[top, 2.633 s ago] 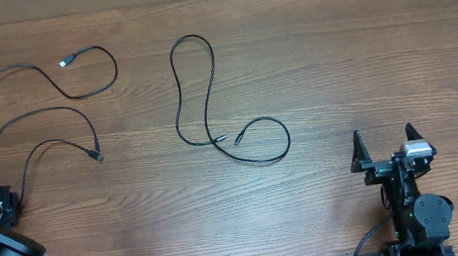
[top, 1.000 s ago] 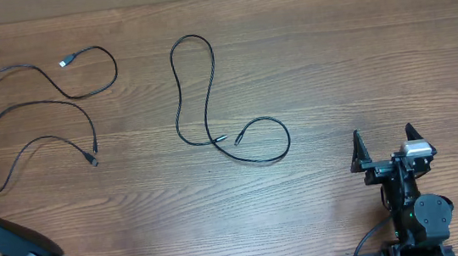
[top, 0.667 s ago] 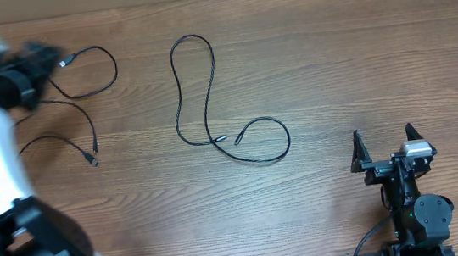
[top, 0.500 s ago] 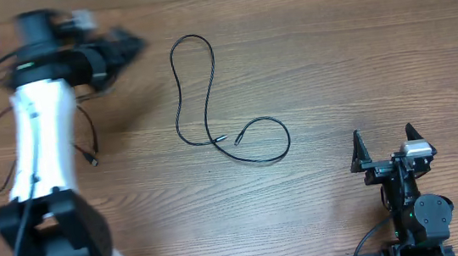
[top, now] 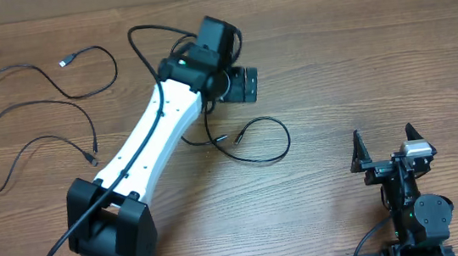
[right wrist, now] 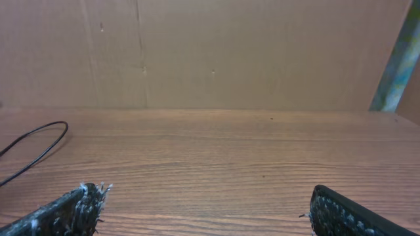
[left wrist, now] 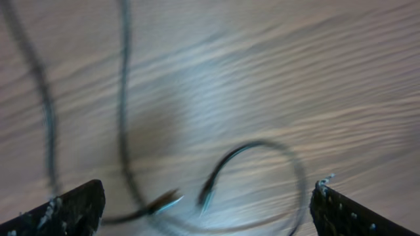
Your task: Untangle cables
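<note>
Three thin black cables lie on the wooden table. One at the top left (top: 112, 68) ends in a silvery plug (top: 63, 62). A second (top: 35, 104) curves below it. The third, in the middle, shows its loop (top: 286, 139) and two plug ends; my left arm covers its upper part. My left gripper (top: 246, 84) hangs open over this cable, touching nothing. In the blurred left wrist view the loop (left wrist: 262, 147) and plugs (left wrist: 167, 202) lie between the wide-apart fingers of the left gripper (left wrist: 207, 200). My right gripper (top: 387, 147) (right wrist: 207, 206) stands open and empty at the lower right.
My left arm (top: 146, 145) stretches diagonally from its base at the bottom left, with its own thicker black cable (top: 138, 33) arching beside it. A cardboard wall (right wrist: 210, 52) stands behind the table's far edge. A piece of cable (right wrist: 39, 147) shows at the left of the right wrist view.
My left arm has swung fast from the far left edge across to the middle cable, with its gripper open. The lower-left cable now lies free. The right arm has not moved.
</note>
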Controlling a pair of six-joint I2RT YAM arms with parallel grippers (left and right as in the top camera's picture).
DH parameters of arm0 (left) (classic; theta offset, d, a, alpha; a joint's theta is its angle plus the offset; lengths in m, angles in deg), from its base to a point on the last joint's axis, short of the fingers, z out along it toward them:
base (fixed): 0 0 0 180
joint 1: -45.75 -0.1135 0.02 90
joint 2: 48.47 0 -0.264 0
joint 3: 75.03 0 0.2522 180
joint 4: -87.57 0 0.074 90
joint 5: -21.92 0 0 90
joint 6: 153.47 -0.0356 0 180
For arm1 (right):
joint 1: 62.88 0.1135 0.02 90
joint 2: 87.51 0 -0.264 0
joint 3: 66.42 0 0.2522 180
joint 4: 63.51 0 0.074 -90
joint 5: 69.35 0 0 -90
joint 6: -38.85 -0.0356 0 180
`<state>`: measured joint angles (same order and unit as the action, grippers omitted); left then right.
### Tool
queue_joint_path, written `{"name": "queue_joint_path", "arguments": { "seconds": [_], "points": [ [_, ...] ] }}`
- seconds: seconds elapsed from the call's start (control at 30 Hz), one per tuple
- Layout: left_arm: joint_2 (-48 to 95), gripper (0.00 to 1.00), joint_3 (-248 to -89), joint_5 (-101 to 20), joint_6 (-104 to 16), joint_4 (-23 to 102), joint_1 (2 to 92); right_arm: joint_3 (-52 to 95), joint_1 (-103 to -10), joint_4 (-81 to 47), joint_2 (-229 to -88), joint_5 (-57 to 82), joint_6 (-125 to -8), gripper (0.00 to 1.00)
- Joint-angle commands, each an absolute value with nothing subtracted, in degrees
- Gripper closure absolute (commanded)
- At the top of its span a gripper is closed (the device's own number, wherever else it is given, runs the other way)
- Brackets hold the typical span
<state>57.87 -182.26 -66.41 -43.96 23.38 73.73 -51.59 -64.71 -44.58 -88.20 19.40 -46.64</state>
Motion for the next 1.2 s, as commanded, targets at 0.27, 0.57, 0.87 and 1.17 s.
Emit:
{"name": "queue_joint_path", "arguments": {
  "seconds": [0.27,0.57,0.87,1.17],
  "points": [
    [61.6,0.06,-182.6,-67.9,-29.0,15.3,65.0,-52.2,-64.8,-44.9,-87.7,19.3,-46.8,0.0],
    [67.9,0.32,-182.5,-64.3,-31.3,13.6,66.6,-52.2,-64.8,-44.9,-87.7,19.3,-46.8,0.0],
    [76.1,0.34,-182.5,-64.5,-30.4,14.0,68.8,-52.2,-64.8,-44.9,-87.7,19.3,-46.8,0.0],
    [76.9,0.44,-182.4,-66.6,-30.0,14.0,67.4,-52.2,-64.8,-44.9,-87.7,19.3,-46.8,0.0]
  ]
}}
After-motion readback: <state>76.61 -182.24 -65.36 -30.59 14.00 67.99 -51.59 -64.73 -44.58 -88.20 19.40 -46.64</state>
